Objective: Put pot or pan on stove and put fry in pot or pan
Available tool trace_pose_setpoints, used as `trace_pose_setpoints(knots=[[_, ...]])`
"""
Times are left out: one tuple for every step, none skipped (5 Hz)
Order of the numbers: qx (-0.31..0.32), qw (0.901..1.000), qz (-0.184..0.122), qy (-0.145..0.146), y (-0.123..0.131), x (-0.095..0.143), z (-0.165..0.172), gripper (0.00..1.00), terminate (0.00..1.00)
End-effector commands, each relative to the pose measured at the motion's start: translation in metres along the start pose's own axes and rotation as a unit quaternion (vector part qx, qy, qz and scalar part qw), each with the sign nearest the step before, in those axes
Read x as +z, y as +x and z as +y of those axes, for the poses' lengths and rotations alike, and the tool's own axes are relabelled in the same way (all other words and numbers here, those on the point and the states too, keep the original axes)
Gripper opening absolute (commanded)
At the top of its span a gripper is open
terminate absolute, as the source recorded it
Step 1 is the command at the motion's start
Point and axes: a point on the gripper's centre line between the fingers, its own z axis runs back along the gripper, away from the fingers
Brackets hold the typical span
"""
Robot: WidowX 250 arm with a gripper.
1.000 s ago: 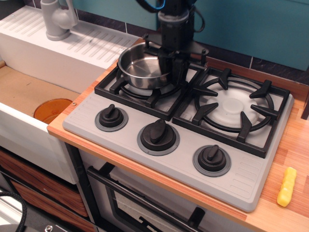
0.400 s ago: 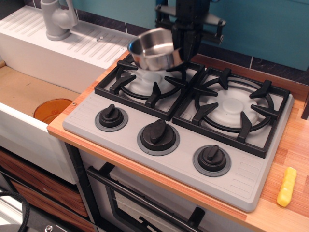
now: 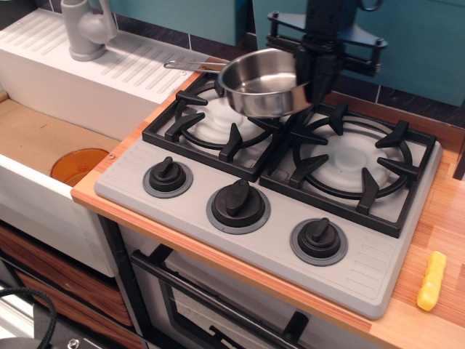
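Observation:
My gripper is shut on the right rim of the shiny steel saucepan. It holds the pan in the air above the grey stove, over the gap between the left burner and the right burner. The pan's thin handle points left. The pan is empty. The yellow crinkle-cut fry lies on the wooden counter at the right, beside the stove's front right corner, far from the gripper.
Three black knobs line the stove front. A white sink unit with a grey tap stands at the left, with an orange plate in the basin. Teal wall behind.
The pan was sitting on the left burner. My gripper has lifted it and carried it right, up off the grate, and the handle now shows at the left.

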Motion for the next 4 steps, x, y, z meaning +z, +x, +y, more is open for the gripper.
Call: trace_pose_setpoints(knots=[[0.026,0.9984,-0.050,0.002,-0.012,0.030,-0.049,0.00,0.00],[0.037,0.9974,-0.062,0.007,-0.010,0.023,-0.070,0.00,0.00],[0.039,0.9962,-0.077,0.003,0.000,0.015,-0.085,0.00,0.00],[0.031,0.9958,-0.086,0.003,0.012,0.008,-0.088,0.00,0.00]])
